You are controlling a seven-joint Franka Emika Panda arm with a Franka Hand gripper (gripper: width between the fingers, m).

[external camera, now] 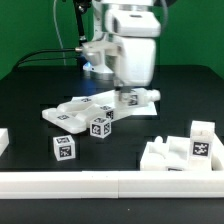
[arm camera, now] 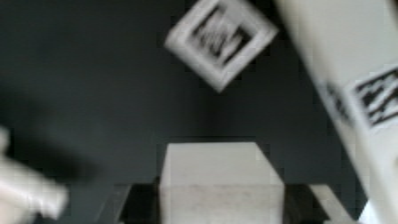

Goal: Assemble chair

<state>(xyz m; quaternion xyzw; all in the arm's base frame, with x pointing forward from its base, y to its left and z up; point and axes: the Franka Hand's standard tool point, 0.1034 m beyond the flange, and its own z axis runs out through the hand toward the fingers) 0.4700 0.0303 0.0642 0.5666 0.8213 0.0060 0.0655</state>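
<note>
1. In the exterior view the claw (external camera: 131,97) hangs low over the far end of the flat slabs (external camera: 85,108), close to the middle of the black surface (external camera: 30,95). The robot's own hand hides its fingertips there.
2. The claw is clamped on a part. The wrist view is blurred. It shows a pale rectangle (arm camera: 214,175) between two dark strips, which is the held part.
3. The chair is in loose pieces.
   - The slabs lie overlapping at the centre.
   - A tagged block (external camera: 101,126) sits just beside them, at about 6 o'clock from them.
   - A second block (external camera: 63,150) stands apart, toward 7 o'clock.
   - A stepped part (external camera: 185,152) rests at about 4 o'clock, near the border rail (external camera: 110,186).
4. The wrist view also shows a tagged square piece (arm camera: 222,40), turned corner-on, and a long slab (arm camera: 347,90) with a tag on it. The dark surface lies between them.
5. Judging from the pose, the step in hand is moving the held part to set it down.
6. To do it well:
   - Line the held part up square to its resting place before opening.
   - Come straight down, so no neighbouring part is dragged along.
   - Open only once the part is resting steadily.
7. The main risk appears to be nudging the neighbouring block or tipping the stack, so any lowering should go slowly and vertically.
</note>
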